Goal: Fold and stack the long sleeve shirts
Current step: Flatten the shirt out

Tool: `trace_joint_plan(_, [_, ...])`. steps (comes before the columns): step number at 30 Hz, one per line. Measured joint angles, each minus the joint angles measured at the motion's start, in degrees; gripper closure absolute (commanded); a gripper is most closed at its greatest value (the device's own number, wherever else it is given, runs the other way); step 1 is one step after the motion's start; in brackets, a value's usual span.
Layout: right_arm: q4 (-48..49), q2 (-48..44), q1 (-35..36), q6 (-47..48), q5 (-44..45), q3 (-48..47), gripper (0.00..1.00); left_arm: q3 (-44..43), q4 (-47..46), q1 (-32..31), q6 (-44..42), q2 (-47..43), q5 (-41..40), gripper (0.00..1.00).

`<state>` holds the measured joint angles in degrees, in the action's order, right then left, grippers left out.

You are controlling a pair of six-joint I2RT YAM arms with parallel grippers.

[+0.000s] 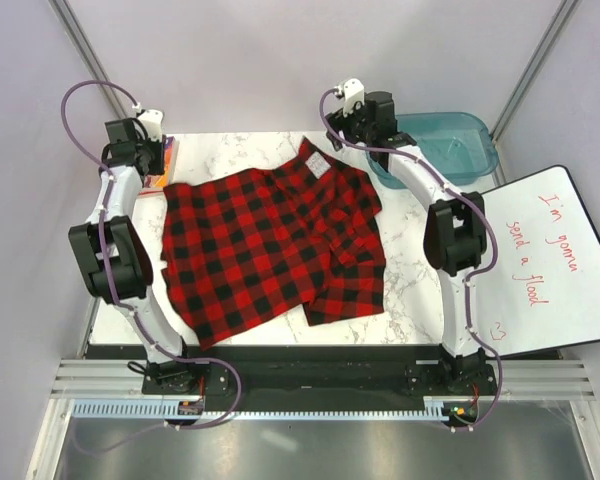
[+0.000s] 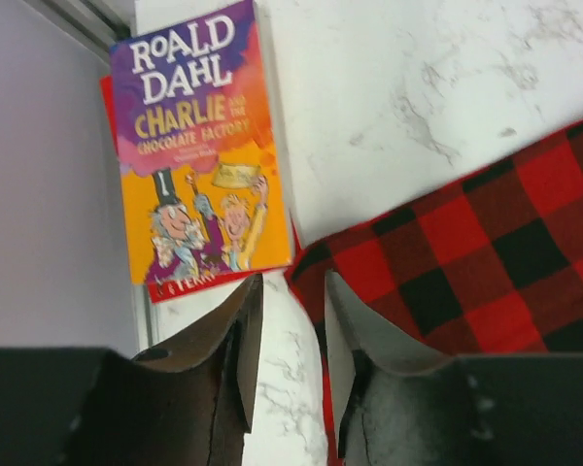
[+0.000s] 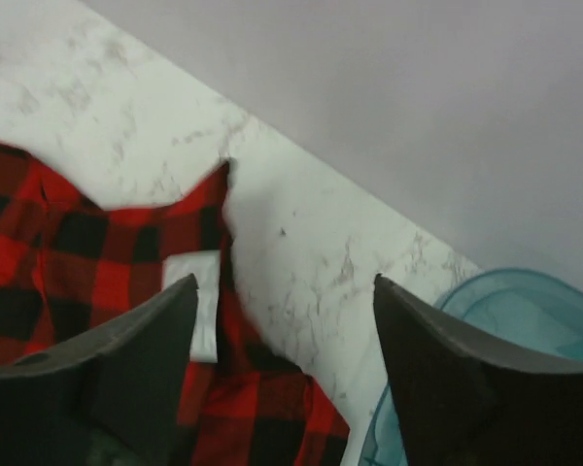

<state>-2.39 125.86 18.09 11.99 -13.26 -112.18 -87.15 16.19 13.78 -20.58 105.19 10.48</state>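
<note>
Across the table (image 1: 412,285), the shirt (image 1: 270,245) lies partly folded. My left gripper (image 2: 291,286) stands slightly parted, my right gripper (image 3: 284,291) wide, both empty. Reaching left for the corner, I could catch the book (image 2: 199,155) just beside it instead.

A red-and-black buffalo-check long sleeve shirt (image 1: 270,245) lies spread out and rumpled. One corner sits just beneath the left gripper (image 2: 293,291). Its collar and white label (image 3: 206,291) lie beneath the right gripper (image 3: 284,286).

Black-and-white arms (image 1: 420,180) — purple cables (image 1: 92,83)
</note>
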Motion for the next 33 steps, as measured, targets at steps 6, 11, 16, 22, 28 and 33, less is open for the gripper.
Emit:
trace_joint_plan(6, [-12.7, -2.0, -0.3, 4.4, 3.1, -1.2, 0.02, -6.1, 5.7, 0.0, 0.3, 2.9, 1.3, 0.33])
trace_joint_plan(11, [-22.0, -15.8, -0.6, 5.6, 0.7, 8.3, 0.08, 3.5, 12.7, -2.4, -1.5, -5.6, 8.2, 0.34])
trace_joint_plan(16, [-32.3, -25.4, -0.6, 9.6, -4.5, 13.2, 0.23, 14.1, 18.3, -9.2, -4.8, -7.1, 9.1, 0.39])
trace_joint_plan(22, [-43.2, -25.6, -0.6, 14.3, -7.4, 23.1, 0.33, 14.6, 22.5, -10.0, -6.4, 3.5, 6.1, 0.45])
trace_joint_plan(28, [-50.6, -21.9, -0.9, 15.1, -9.5, 26.4, 0.33, -0.2, 24.5, -8.7, -6.2, 13.4, 1.6, 0.41])
trace_joint_plan(33, [-52.7, -24.2, -1.4, 17.4, -13.6, 31.8, 0.34, -3.9, 24.3, -8.1, -6.4, 14.9, 6.0, 0.32])
